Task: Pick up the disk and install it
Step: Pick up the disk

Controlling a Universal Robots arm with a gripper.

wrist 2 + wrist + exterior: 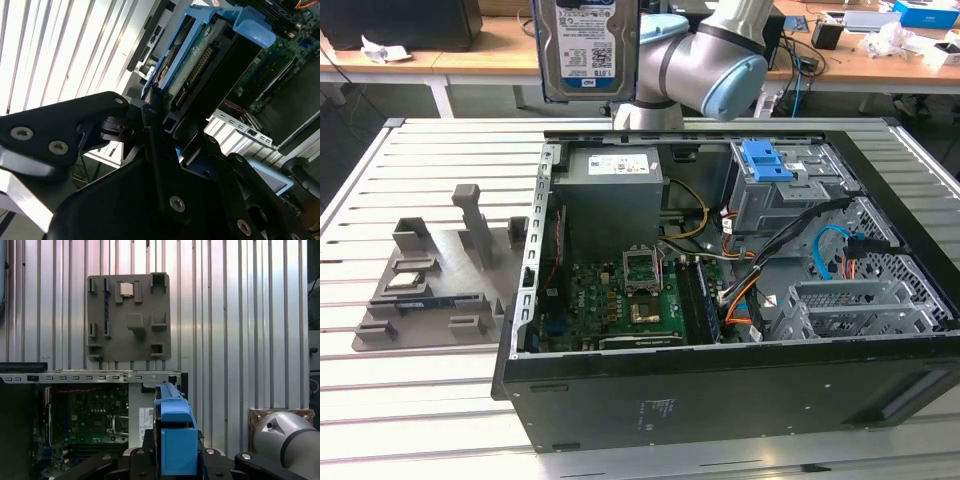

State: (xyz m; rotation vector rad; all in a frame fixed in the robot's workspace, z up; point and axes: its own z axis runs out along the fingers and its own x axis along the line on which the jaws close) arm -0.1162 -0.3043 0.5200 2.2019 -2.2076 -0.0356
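Observation:
The disk hangs upright high above the back edge of the open computer case, its white-and-blue label facing the exterior camera. In the first wrist view the disk shows edge-on in its blue carrier bracket, over the case's rim and the power supply. My gripper is shut on the disk, one black finger on each flat side. The second wrist view has the disk with its connector edge showing, clamped between the black fingers of my gripper.
The grey robot arm stands behind the case. Inside are the power supply, the green motherboard, loose cables, and a drive cage with a blue latch. A grey fixture tray lies on the slatted table at the exterior view's left.

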